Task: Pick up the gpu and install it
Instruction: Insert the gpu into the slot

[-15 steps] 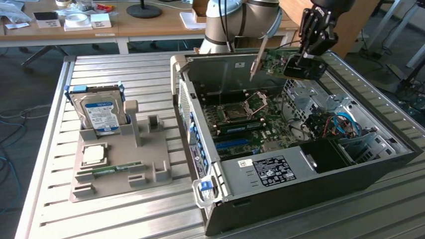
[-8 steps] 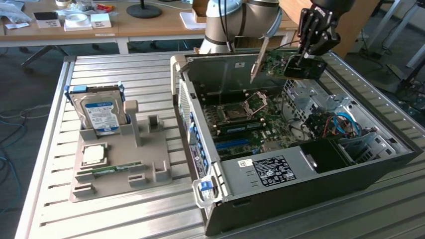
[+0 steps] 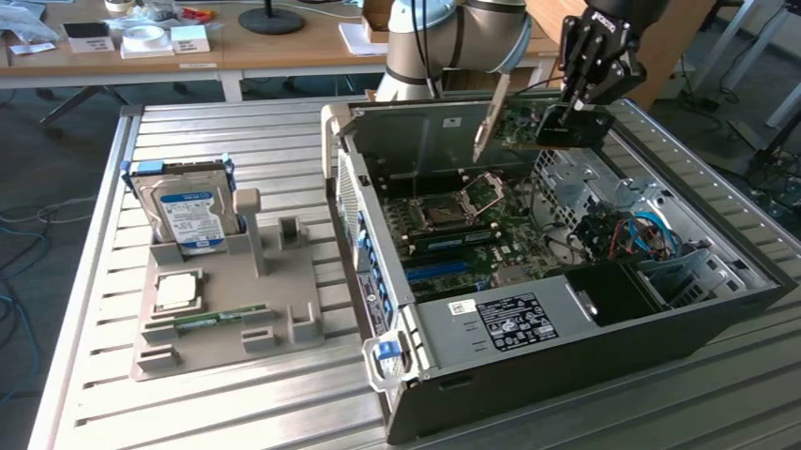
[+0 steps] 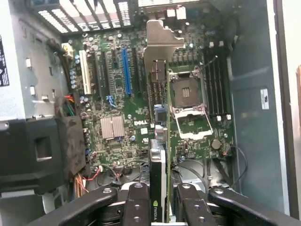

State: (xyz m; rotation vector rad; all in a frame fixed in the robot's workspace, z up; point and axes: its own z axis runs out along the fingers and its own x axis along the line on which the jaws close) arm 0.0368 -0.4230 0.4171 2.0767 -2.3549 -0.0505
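The arm (image 3: 438, 37) stands at the far edge of the bench (image 3: 250, 141) and reaches toward the exterior view's right. Its black wrist (image 3: 603, 47) points downward, so the gripper (image 3: 576, 111) hangs over the far end of the case (image 3: 564, 347). The fingers (image 4: 137, 203) stand partly closed, one against each face of the gpu (image 4: 159, 141), clamping it by one end.

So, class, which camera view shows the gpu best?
The exterior view: the gpu hangs over the open case, showing its green board, dark face and silver bracket. The wrist view shows it edge-on, clamped in the gripper, bracket at the far end.
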